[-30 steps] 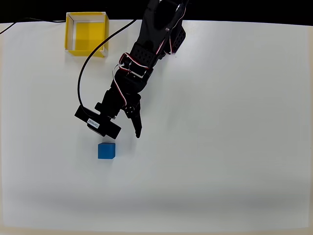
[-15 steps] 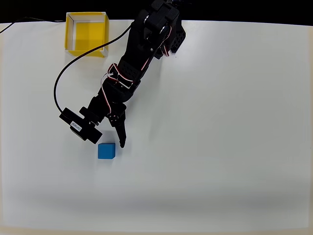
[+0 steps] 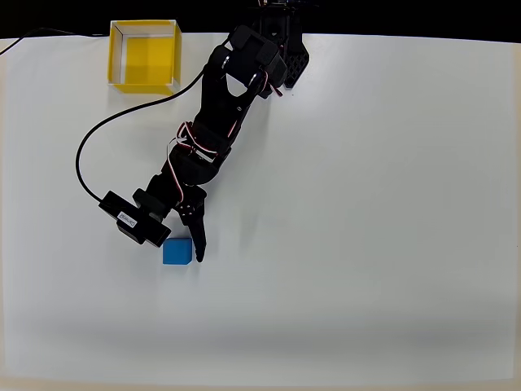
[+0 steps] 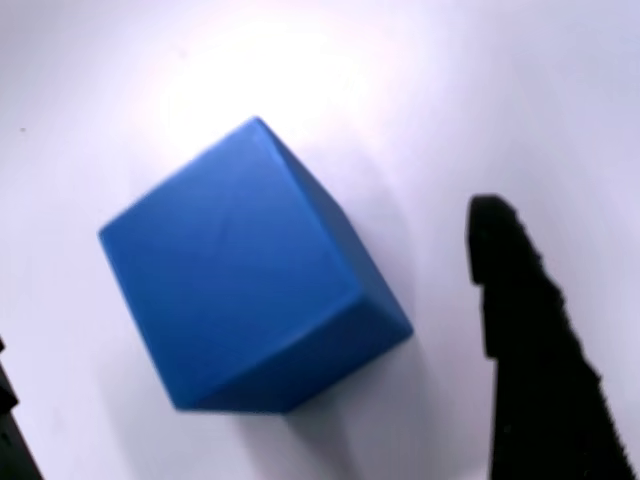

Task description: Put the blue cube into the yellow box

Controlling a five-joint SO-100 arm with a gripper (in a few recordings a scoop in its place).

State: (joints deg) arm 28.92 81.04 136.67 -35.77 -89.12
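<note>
The black arm [image 3: 220, 122] is reaching from the table's far edge, near twelve o'clock in the overhead view, down toward seven o'clock across the white table [image 3: 366, 204]. Its gripper [image 3: 181, 248] is hanging right over the blue cube [image 3: 177, 252], which is sitting flat on the table toward eight o'clock of the table's middle. One dark pointed finger [image 3: 199, 240] is standing just beside the cube's three o'clock side, and the boxy wrist block with a small white label [image 3: 134, 218] is sitting at the cube's eleven o'clock, its corner overlapping the cube's top edge as seen from above.

In the wrist view the cube [image 4: 245, 275] is lying turned at an angle, a corner pointing toward twelve o'clock. The dark finger [image 4: 530, 340] is rising at four o'clock with a clear strip of white table between it and the cube, and a sliver of the other black finger [image 4: 12, 420] is showing at the eight o'clock edge. The jaws are spread wide on either side of the cube, gripping nothing.

The yellow box [image 3: 144, 55] is sitting well apart from the cube, up near eleven o'clock at the table's far edge, its white rim framing a bare yellow floor. A black cable [image 3: 89, 138] is looping from the arm's base out past the box and back to the wrist.
</note>
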